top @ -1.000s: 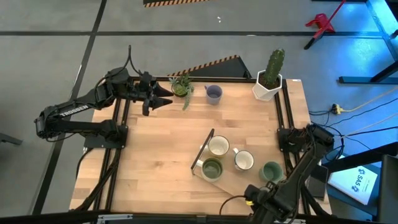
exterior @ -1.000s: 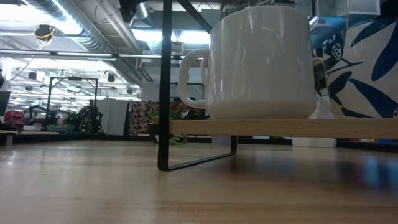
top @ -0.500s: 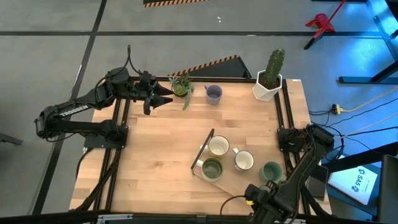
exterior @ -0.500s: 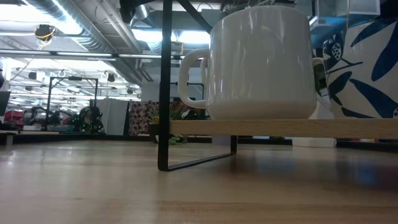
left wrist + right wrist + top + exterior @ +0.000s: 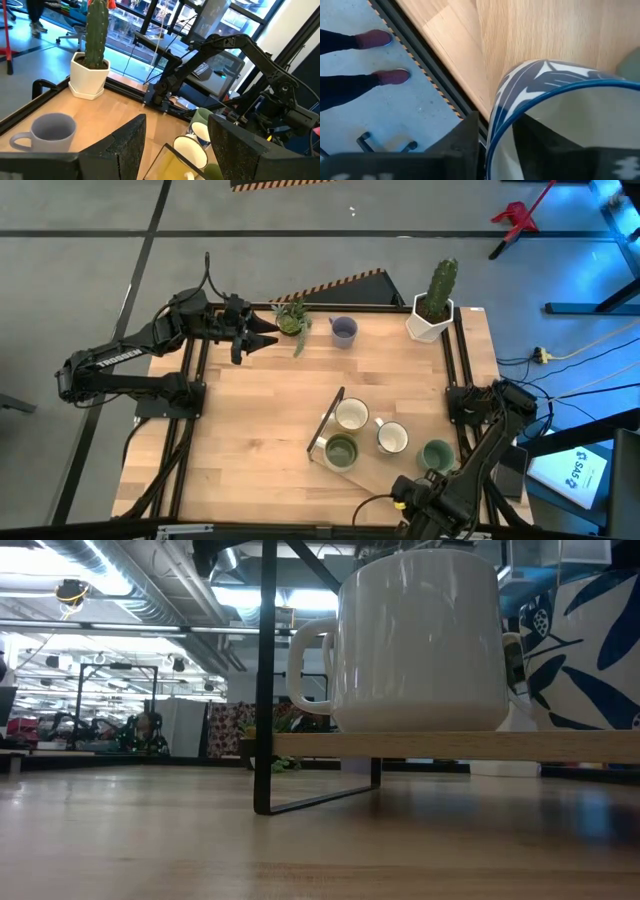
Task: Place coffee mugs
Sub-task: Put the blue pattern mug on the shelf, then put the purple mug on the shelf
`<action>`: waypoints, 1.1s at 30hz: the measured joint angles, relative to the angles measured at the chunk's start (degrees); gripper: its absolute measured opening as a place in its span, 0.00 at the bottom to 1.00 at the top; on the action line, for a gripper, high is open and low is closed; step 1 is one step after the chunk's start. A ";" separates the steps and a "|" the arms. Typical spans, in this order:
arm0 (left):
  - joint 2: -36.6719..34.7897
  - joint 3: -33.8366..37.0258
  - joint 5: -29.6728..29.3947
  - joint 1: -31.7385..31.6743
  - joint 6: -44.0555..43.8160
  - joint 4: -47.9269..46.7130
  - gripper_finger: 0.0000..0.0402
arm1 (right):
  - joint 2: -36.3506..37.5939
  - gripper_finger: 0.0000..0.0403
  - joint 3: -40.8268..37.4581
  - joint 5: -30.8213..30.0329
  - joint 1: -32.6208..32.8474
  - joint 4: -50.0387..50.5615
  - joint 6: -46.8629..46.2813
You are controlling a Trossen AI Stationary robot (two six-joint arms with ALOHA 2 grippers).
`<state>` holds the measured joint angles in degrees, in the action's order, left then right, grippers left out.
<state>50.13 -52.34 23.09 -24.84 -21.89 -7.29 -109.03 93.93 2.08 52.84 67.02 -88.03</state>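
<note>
Lavender mug far edge, white mugs upright mid-table, olive, teal

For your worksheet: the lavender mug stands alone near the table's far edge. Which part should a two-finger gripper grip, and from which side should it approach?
Grip the rim wall of the lavender mug from above, one finger inside and one outside. It stands upright with its mouth open upward. Its handle points toward the leafy plant, so pinch the wall on the opposite side. The open left gripper, beside that plant, is nearest and probably best placed.

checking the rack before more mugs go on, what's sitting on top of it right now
On the rack sit a white mug and an olive mug. The shelf under them is partly covered. Another white mug is beside it; whether on it is unclear.
</note>
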 joint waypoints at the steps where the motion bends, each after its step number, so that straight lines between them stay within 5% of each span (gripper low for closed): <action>1: 0.00 0.00 0.00 0.00 0.00 0.00 0.52 | 0.00 0.28 0.00 0.06 0.00 -0.02 0.00; 13: 0.00 0.00 0.09 0.00 0.02 0.00 0.52 | 0.02 0.31 6.04 -4.29 0.00 3.15 1.29; 25: 0.00 0.00 1.66 0.00 0.02 -0.02 0.52 | 0.04 0.31 17.87 -11.04 -0.05 17.91 2.80; 30: -0.02 0.00 1.69 0.00 -0.04 0.00 0.52 | 0.09 0.31 21.72 -17.79 -3.42 23.12 5.16; 33: -0.84 0.00 3.36 -0.04 -0.44 -0.22 0.52 | 0.21 0.31 24.08 -24.96 -8.64 22.95 15.40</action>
<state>49.29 -52.34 26.46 -24.88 -22.33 -7.51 -108.83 118.01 -22.89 44.20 89.97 -72.63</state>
